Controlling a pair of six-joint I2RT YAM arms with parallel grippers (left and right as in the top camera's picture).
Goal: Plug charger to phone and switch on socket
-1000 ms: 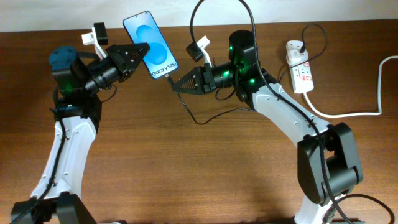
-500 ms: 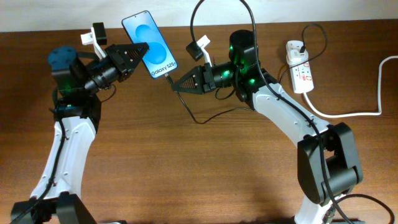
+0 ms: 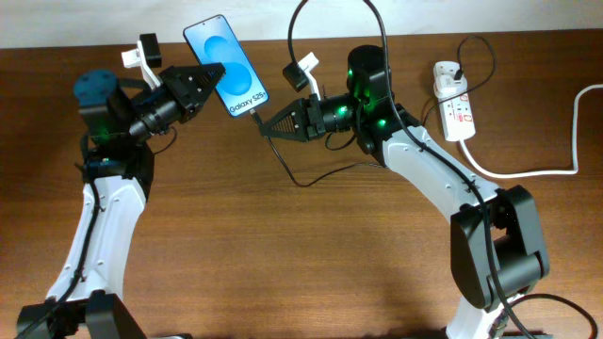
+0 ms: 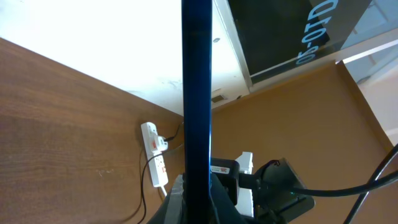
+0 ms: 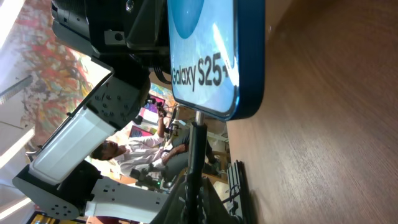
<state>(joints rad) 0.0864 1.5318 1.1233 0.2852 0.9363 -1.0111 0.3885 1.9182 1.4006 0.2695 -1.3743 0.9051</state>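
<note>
Charger (image 5: 196, 140) tip, clamped in the right jaws, has edged up to the phone (image 3: 226, 68) port. The left jaws clamp the phone. Socket (image 3: 454, 104) switch likely follows.

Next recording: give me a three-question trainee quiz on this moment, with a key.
1. True or false: the phone lies flat on the table.
2. The right gripper is shut on: A the phone, B the charger, C nothing.
3. The socket sits on which arm's side?
Key: 1 false, the left gripper holds it up; 2 B; 3 right.
</note>
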